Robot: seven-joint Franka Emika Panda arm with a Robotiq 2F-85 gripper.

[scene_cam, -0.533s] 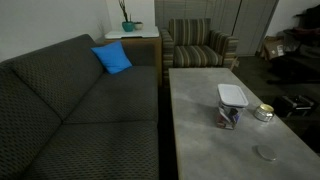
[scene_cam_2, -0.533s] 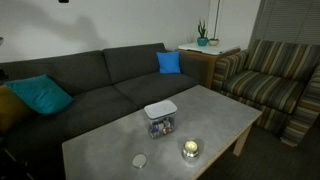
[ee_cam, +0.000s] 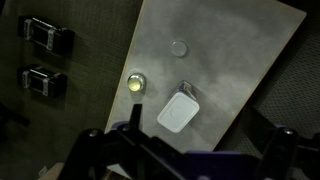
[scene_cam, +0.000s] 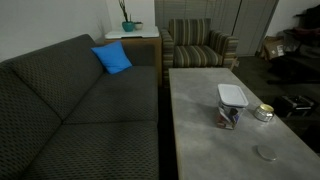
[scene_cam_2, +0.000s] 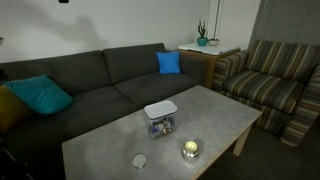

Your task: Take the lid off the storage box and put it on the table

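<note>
We see the flat white rounded-rectangle lid (scene_cam: 232, 95) seated on the clear plastic storage box (scene_cam: 229, 114), well in from the mottled grey stone worktop's (scene_cam: 195, 135) edges. Our end effector (ee_cam: 185, 150) hangs high above, released.

You saw the flat white lid (scene_cam: 232, 94) seated closed on the clear storage box (scene_cam: 229, 115), which stood upright, colourful items inside, on the grey mottled table (scene_cam: 195, 140), near its middle.

the lid (scene_cam_2: 160, 108) sits on the storage box (scene_cam_2: 161, 126), apart from disc (scene_cam_2: 139, 160) and tin (scene_cam_2: 190, 150) on the table (scene_cam_2: 215, 110).
</note>
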